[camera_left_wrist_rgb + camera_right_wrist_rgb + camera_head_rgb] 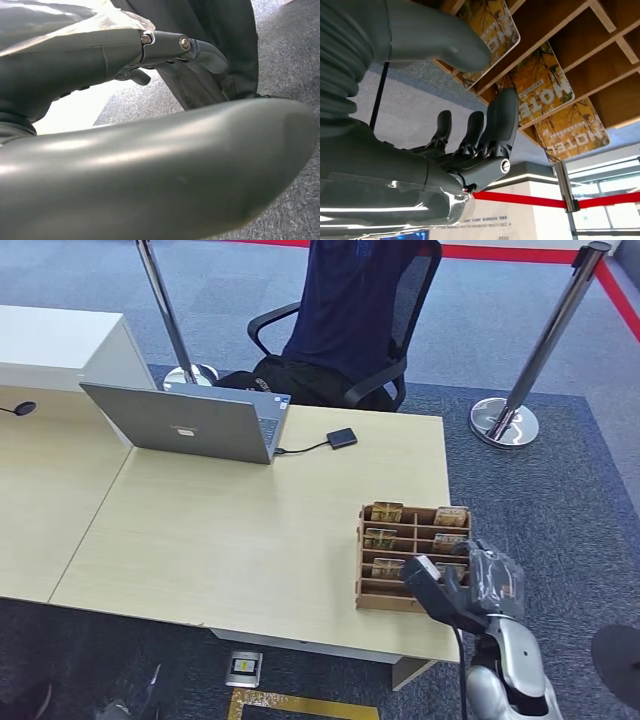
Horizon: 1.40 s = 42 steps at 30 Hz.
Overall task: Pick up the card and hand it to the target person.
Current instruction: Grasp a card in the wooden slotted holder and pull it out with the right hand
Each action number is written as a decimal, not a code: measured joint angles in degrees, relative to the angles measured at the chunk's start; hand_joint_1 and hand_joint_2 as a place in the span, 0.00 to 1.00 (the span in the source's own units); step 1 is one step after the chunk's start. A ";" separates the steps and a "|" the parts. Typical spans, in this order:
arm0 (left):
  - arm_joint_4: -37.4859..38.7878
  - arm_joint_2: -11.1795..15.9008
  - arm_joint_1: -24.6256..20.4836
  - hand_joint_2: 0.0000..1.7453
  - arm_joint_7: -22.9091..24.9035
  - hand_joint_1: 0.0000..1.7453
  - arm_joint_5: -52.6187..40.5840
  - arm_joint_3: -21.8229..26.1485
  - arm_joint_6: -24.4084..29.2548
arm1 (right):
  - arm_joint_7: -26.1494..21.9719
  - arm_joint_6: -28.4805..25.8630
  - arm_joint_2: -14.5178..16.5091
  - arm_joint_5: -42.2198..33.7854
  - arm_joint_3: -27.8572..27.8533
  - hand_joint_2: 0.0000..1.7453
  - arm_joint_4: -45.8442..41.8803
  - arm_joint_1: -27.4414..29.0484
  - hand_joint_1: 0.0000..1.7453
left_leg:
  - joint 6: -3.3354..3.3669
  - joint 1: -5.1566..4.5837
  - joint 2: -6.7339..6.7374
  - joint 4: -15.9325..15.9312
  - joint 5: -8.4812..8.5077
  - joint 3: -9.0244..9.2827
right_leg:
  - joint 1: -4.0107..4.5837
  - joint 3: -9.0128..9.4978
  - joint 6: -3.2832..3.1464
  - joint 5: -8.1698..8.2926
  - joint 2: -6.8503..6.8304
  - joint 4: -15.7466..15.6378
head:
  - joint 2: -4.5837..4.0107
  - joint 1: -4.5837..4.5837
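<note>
Right hand (445,585) at near-right corner of desk (226,540), over front edge of wooden card rack (411,555); fingers (497,125) apart, slightly curled, holding nothing. Cards (537,90) sit in rack slots, close beyond fingertips, not touched. Step, as judged: reach for card, grasp not yet made. Next move calls for thumb and finger closing on one card edge, then lifting toward seated person (340,310) at far edge. Left hand (158,165): state cannot be told.

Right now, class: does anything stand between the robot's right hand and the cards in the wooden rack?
Nothing visible does. The right hand hovers at the near edge of the wooden rack, and in the right wrist view the cards lie in open slots just past its fingers.
</note>
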 joint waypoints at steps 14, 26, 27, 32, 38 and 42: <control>0.06 0.00 0.01 0.00 0.45 0.00 0.36 0.00 0.00 | 0.17 -0.17 -0.68 -0.11 0.00 1.00 0.16 1.00 0.50 | -0.01 0.00 0.00 0.00 0.01 0.01 | 0.00 -0.01 -0.03 0.02 0.00 0.00 | 0.00 0.00; 0.07 -0.02 0.01 0.00 0.44 0.00 0.03 -0.02 -0.01 | 0.42 -0.18 -0.88 -0.13 0.00 1.00 -0.52 2.08 0.49 | -0.01 0.00 0.00 0.00 0.02 0.00 | 0.00 -0.01 -0.03 0.03 0.00 0.00 | 0.00 0.00; 0.07 -0.02 0.01 0.00 0.45 0.00 0.03 -0.02 -0.02 | 0.42 -0.16 -0.87 -0.13 0.00 1.00 -0.50 2.10 0.49 | -0.01 0.00 0.00 0.00 0.02 0.00 | 0.00 -0.01 -0.03 0.03 0.00 0.00 | 0.00 0.00; 0.08 -0.02 0.00 0.00 0.45 0.00 0.20 -0.01 -0.01 | 0.05 0.08 -0.81 -0.33 0.00 1.00 -0.10 1.95 0.48 | -0.01 0.00 0.00 0.00 0.02 0.00 | 0.00 -0.01 -0.03 0.03 0.00 0.00 | 0.00 0.01; 0.09 -0.02 0.00 0.00 0.45 0.00 0.39 -0.01 0.00 | -0.88 0.14 -0.56 -0.78 0.02 1.00 1.26 1.14 0.50 | -0.01 0.00 0.00 0.00 0.02 0.00 | 0.00 -0.01 -0.04 0.04 0.00 0.00 | 0.00 0.01; 0.09 -0.02 0.00 0.00 0.45 0.00 0.45 -0.02 0.00 | -1.03 0.12 -0.44 -1.03 0.04 1.00 2.00 0.63 0.54 | -0.01 0.00 0.00 0.00 0.02 0.00 | 0.00 -0.01 -0.05 0.05 0.00 0.00 | 0.00 0.00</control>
